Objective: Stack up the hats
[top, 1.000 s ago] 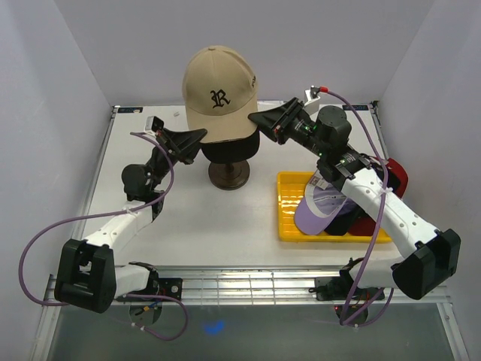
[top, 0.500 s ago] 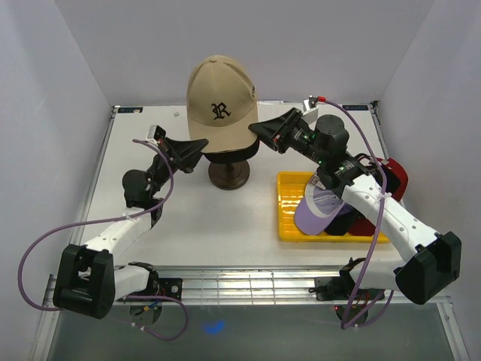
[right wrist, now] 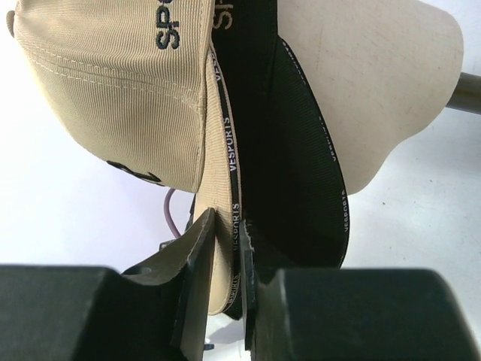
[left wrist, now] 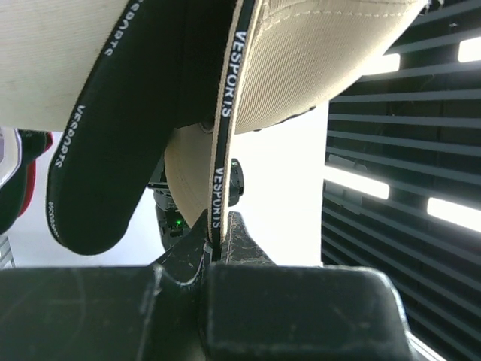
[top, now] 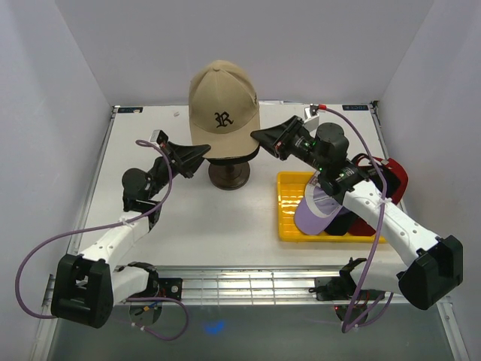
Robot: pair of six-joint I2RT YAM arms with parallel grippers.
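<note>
A tan cap (top: 224, 109) with a black "R" logo sits over a black cap (top: 230, 153) on the beige mannequin head. My left gripper (top: 201, 150) is shut on the tan cap's left rim, and my right gripper (top: 260, 135) is shut on its right rim. In the left wrist view the jaws (left wrist: 216, 241) pinch the tan cap's (left wrist: 316, 68) banded edge beside the black cap (left wrist: 113, 158). In the right wrist view the jaws (right wrist: 224, 248) pinch the tan cap's (right wrist: 113, 75) edge next to the black cap (right wrist: 297, 150). A lavender cap (top: 317, 212), a dark cap and a red cap (top: 396, 177) lie at the tray.
The mannequin head (right wrist: 376, 75) stands on a dark round stand (top: 229, 177) at the table's back middle. A yellow ribbed tray (top: 289, 207) lies at the right. White walls close in the table on three sides.
The tan cap has moved down over the black cap, with both grippers still holding its rim and moving along.
</note>
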